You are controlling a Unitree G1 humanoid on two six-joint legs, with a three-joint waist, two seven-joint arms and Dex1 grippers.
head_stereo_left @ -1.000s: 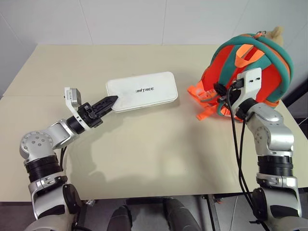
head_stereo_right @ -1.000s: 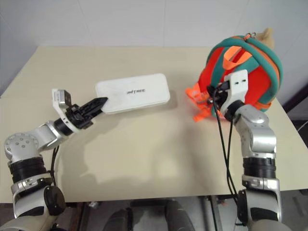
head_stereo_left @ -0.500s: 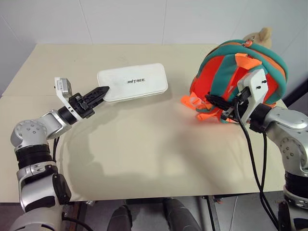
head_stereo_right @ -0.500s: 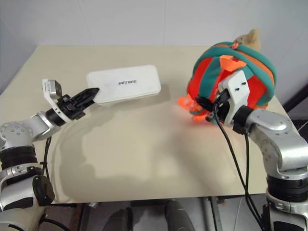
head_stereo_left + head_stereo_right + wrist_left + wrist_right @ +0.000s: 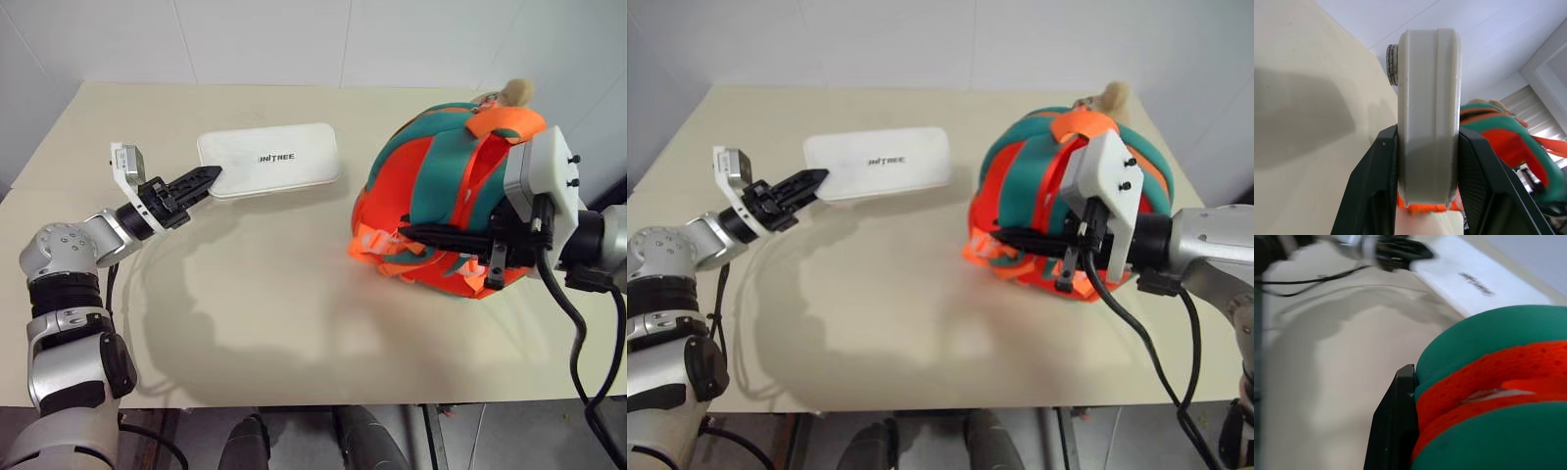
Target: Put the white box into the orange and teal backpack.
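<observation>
On a pale beige table (image 5: 294, 294) that is standing against white wall panels (image 5: 265, 39), two robot arms are each holding something. To the robot's left, the left gripper (image 5: 203, 179) is pinching one short end of the white box (image 5: 269, 160), a flat case with rounded corners and small dark lettering across its middle. In the left wrist view the black fingers (image 5: 1374, 186) are pressing on both flat faces of the box's edge. The box is hanging above the tabletop, throwing a soft shadow beneath it. To the robot's right, the right gripper (image 5: 421, 233) is clamping shut on the orange and teal backpack (image 5: 441, 196), with its long black fingers lying across the orange webbing low on the bag. The backpack is sitting as a rounded bundle near the table's right side, straps facing the camera, and a small tan plush charm (image 5: 516, 91) is poking up at its top. Box and backpack are close together, with bare tabletop between them. A black cable (image 5: 578, 362) is trailing down from the right wrist.
</observation>
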